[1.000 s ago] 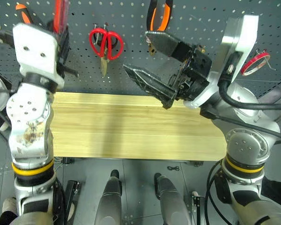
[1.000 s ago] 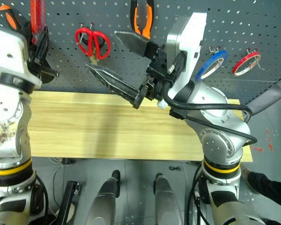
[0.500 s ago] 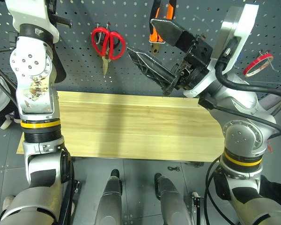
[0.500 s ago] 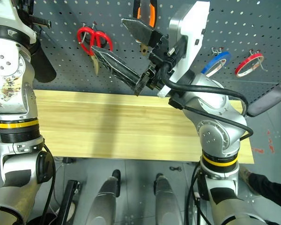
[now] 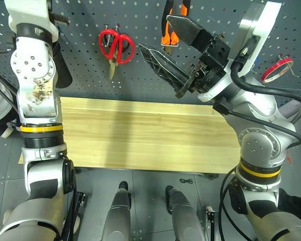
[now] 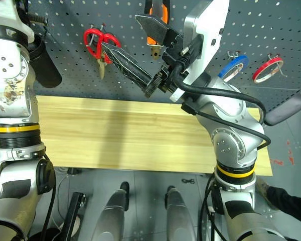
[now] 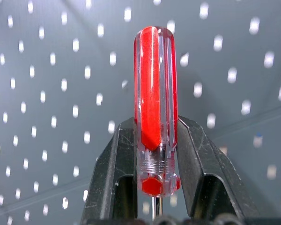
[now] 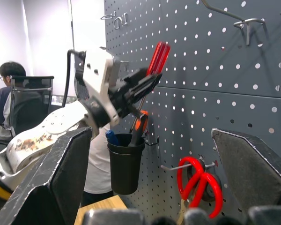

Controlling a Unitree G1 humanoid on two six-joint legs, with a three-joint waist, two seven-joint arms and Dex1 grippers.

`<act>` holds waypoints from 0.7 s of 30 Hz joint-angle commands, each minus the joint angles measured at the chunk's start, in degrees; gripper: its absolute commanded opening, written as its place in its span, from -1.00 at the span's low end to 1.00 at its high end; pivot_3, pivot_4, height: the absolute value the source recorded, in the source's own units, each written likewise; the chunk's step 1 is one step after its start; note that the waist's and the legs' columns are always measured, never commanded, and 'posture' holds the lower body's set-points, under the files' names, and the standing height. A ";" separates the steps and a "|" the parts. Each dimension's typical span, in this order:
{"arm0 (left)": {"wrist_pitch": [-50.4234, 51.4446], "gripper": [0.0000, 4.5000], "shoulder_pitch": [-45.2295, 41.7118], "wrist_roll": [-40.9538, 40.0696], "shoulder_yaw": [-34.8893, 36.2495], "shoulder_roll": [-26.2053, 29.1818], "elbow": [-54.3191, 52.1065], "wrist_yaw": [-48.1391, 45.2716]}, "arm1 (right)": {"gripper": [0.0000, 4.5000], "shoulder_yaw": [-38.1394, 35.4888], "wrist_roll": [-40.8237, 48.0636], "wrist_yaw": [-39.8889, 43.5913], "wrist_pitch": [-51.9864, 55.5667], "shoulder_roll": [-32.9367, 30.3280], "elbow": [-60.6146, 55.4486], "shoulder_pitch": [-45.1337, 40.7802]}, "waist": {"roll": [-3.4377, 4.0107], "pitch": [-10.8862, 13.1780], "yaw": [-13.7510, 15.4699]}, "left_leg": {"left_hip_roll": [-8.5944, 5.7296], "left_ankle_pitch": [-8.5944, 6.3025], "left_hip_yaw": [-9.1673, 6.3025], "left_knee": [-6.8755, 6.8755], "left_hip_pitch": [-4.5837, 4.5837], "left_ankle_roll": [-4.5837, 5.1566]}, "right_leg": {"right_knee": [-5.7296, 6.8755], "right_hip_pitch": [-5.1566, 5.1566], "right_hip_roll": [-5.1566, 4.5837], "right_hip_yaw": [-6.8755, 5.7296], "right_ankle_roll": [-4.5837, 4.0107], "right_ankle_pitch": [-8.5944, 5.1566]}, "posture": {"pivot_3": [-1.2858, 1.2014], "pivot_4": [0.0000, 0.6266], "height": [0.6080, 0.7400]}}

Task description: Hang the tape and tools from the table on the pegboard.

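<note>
Grey tiled floor (image 5: 150,183) runs under the near edge of the worktop, with a small dark scrap (image 5: 186,180) lying on it and red marks (image 6: 286,150) off past the right end. Off beyond the worktop's left end, a pale, brightly lit wall (image 8: 47,37) stands, and a person (image 8: 4,93) sits there in a dark mesh office chair (image 8: 30,101).
</note>
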 commanded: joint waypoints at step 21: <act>6.78 0.72 5.52 -6.85 4.29 -0.04 2.22 -0.84 | 1.00 -0.07 0.32 -0.18 0.94 -1.17 -0.68 0.60 | 0.00 0.00 -0.23 | 0.00 0.02 -0.01 0.09 0.05 0.01 | 0.13 0.01 0.01 0.01 -0.02 0.01 | 0.07 0.22 1.00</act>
